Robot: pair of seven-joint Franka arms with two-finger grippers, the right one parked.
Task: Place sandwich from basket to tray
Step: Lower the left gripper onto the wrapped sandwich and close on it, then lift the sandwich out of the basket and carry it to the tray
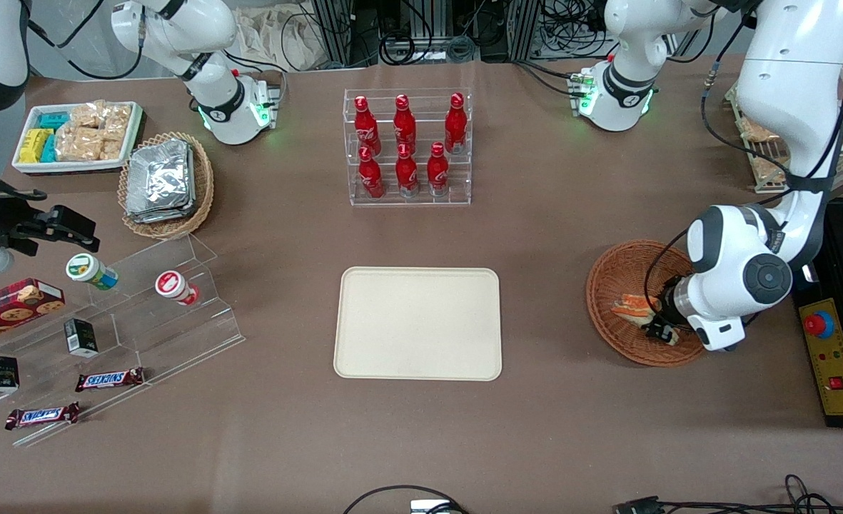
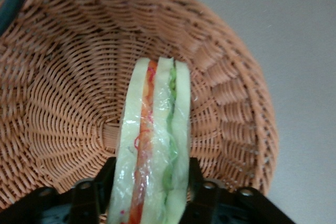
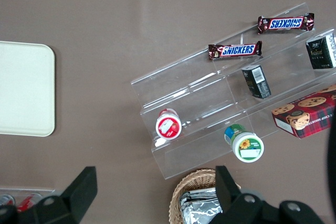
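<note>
Cream tray (image 1: 417, 323) flat on the desk (image 1: 535, 235) nearer the front camera than the rack of red bottles (image 1: 407, 146), nothing on it yet, so drop spot looks free. Toward the working arm's end, reddish wicker basket (image 1: 617, 275) with sandwich (image 2: 154, 145) in it, standing on edge, pincer (image 2: 151, 190) down in the basket, fingers (image 2: 202, 190) clamped on both bread faces. Probably grabbed flat-side so layers stay together; next likely lift above the rim, then carry to tray.

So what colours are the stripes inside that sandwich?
Orange-red and green, between white bread slices of the wedge-shaped sandwich, held by the gripper. Clearest in the left wrist view.
</note>
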